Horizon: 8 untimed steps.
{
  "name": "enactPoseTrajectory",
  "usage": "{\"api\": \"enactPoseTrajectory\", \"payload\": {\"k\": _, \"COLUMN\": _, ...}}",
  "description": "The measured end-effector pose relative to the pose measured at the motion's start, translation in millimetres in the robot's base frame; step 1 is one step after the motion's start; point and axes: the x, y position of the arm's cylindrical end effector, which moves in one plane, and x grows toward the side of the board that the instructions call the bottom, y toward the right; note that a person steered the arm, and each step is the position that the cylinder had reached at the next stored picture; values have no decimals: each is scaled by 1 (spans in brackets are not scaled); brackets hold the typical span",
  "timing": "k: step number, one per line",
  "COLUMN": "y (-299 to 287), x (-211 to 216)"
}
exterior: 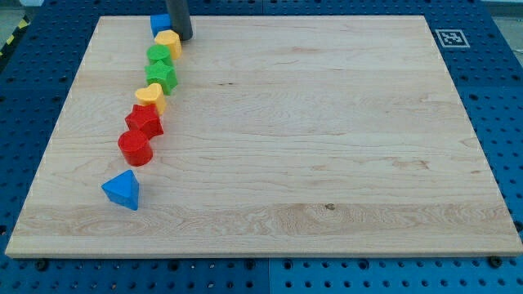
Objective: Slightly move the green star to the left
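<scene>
The green star (162, 76) lies in a line of blocks running down the left part of the wooden board (310, 139). Just above it and touching is another green block (158, 55), whose shape I cannot make out. Above that are a yellow block (168, 42) and a blue cube (159, 23). Below the star are a yellow heart (150, 95), a red star (145, 121) and a red cylinder (135, 148). My tip (185, 38) is at the view's top, against the right side of the top yellow block, up and to the right of the green star.
A blue triangular block (122, 189) lies apart, below the line, near the board's left edge. A black-and-white marker (449, 37) sits at the board's top right corner. A blue perforated table (507, 98) surrounds the board.
</scene>
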Motion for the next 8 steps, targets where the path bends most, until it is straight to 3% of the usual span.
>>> {"api": "enactPoseTrajectory", "payload": {"k": 2, "y": 0, "x": 29}}
{"api": "enactPoseTrajectory", "payload": {"k": 5, "y": 62, "x": 46}}
{"api": "enactPoseTrajectory", "payload": {"k": 7, "y": 62, "x": 103}}
{"api": "enactPoseTrajectory", "payload": {"k": 8, "y": 62, "x": 108}}
